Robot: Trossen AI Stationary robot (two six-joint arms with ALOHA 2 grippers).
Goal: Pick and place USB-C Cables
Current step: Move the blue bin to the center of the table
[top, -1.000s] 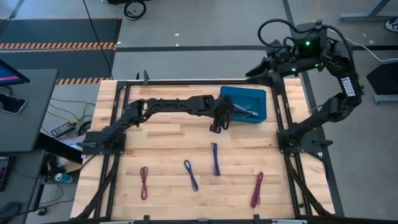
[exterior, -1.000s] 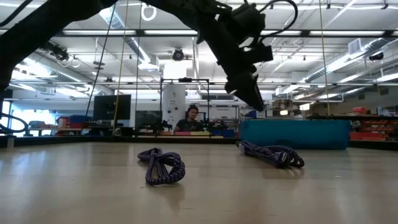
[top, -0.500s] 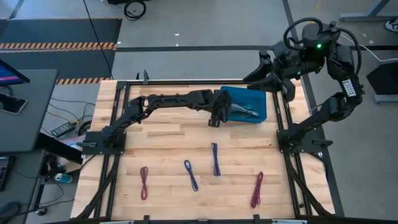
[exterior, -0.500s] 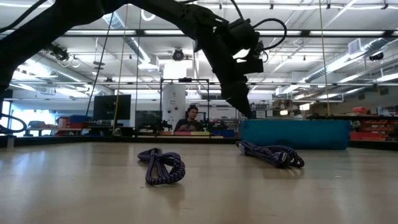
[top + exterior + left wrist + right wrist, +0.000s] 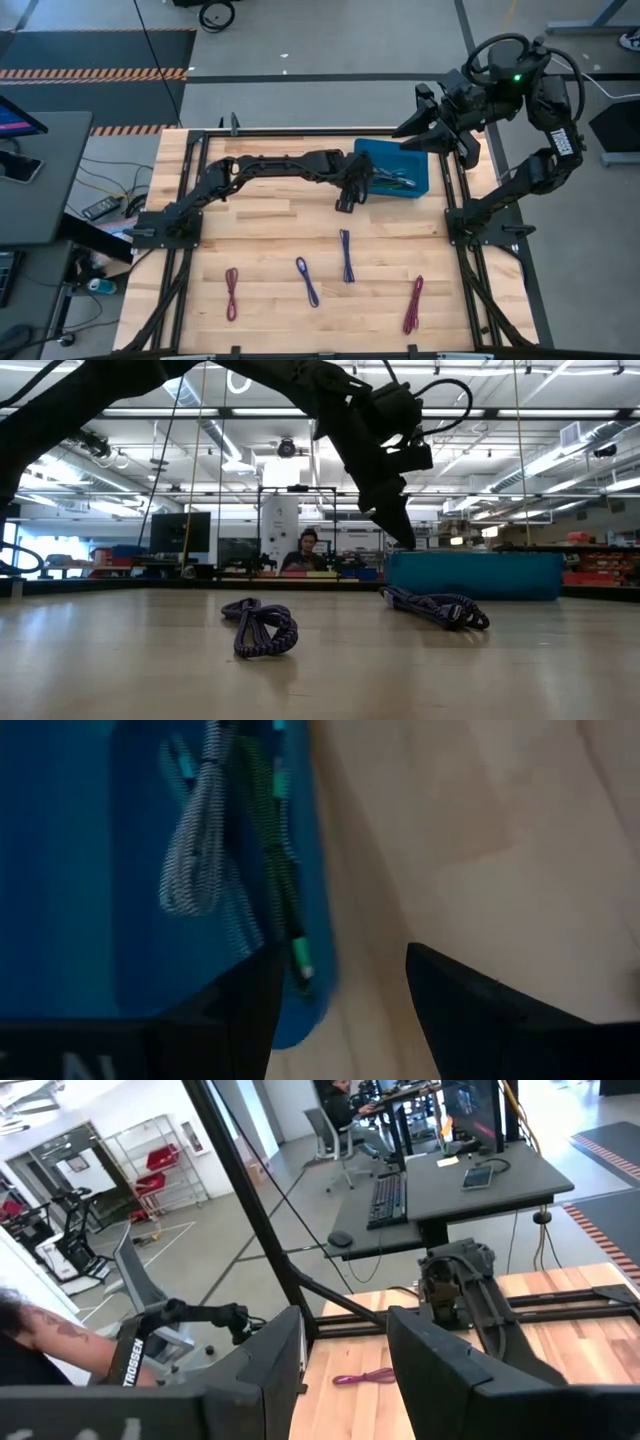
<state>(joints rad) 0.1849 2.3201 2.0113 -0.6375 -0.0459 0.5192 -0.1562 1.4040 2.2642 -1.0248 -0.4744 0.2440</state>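
Hovering at the blue plastic bin's near-left edge, left pincer gapes wide, empty; right pincer raised beyond the bin, parted, empty. Folded cables lie inside.

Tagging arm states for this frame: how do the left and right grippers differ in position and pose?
Position: the left gripper hangs low over the wood beside the blue bin; the right gripper is raised near the table's far right corner.
Aim: the left gripper points down at the bin's edge and the cables in it; the right gripper looks level across the table.
Shared: both have open jaws and hold nothing.
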